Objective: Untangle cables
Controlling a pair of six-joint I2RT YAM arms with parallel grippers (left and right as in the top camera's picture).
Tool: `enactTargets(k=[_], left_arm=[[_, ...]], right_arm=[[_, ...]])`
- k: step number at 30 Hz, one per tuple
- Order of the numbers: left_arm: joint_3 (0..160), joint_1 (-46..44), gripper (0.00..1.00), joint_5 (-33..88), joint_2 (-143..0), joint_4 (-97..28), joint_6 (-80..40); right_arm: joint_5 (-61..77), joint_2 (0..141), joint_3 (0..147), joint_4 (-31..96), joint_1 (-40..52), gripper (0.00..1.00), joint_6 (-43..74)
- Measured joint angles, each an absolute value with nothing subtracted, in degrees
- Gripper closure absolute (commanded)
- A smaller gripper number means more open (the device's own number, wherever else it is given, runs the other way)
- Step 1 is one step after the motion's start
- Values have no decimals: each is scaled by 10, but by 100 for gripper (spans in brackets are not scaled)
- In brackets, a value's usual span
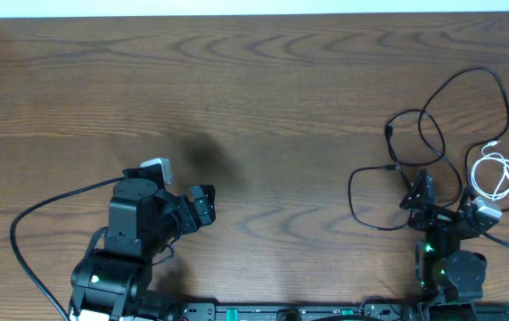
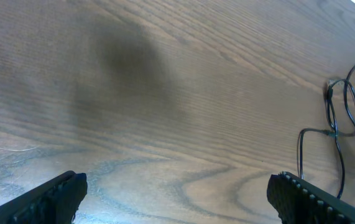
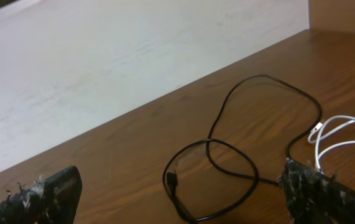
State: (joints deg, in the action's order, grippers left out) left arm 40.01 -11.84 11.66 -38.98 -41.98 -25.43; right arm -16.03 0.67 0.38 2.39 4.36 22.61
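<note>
Brown wood-grain table (image 1: 281, 107): thin black looped cables (image 1: 468, 89) and short coiled white cable (image 1: 495, 174) bunched far right, right gripper (image 1: 443, 203) released facing them, probably to pick; left gripper (image 1: 183, 183) released, well apart.

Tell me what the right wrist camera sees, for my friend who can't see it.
A thin black cable lies in loose loops on the brown wooden table, a white cable beside it. The open right gripper holds nothing.

table (image 1: 263, 80): brown wood (grain visible) | pale surface (image 3: 102, 74): beyond far edge
</note>
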Motion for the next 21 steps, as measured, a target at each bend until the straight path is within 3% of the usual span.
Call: enactTargets(k=[21], left_arm=[[261, -118, 2, 117, -288, -433, -254]], right_arm=[[-160, 7, 4, 24, 46, 1, 226]])
